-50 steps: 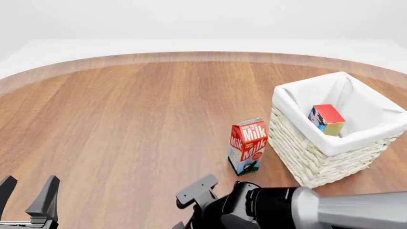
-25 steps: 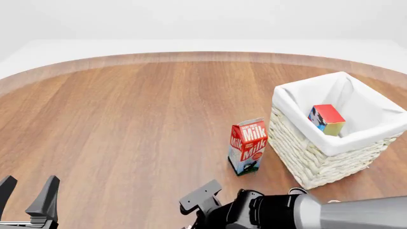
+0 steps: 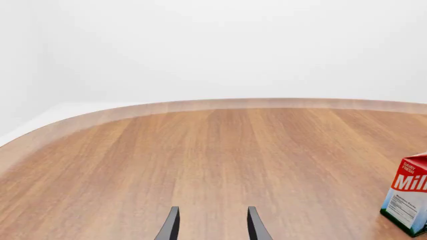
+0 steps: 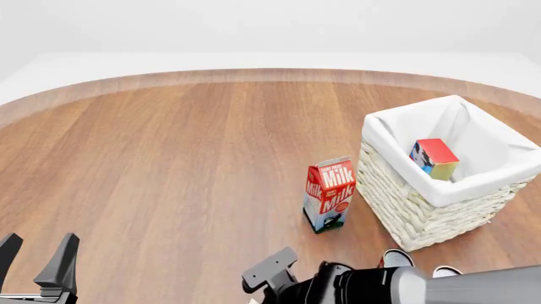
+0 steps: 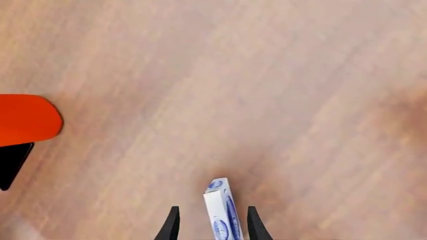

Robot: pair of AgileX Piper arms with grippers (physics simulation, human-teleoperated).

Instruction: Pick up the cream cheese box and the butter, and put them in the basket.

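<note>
Butter point(image 4: 434, 158) sits in basket point(image 4: 422, 209). Right gripper point(image 5: 211, 225), fingers spread, straddles cream cheese box point(image 5: 220, 210) beside basket: light, stiff carton; pinch its broad faces.

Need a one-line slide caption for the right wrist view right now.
Right hand open around a thin white-and-blue box standing edge-up on the brown wooden table.

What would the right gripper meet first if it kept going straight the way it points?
Probably the white-and-blue box standing edge-on between the fingers of the right gripper, with the table beyond; depth is unclear.
</note>
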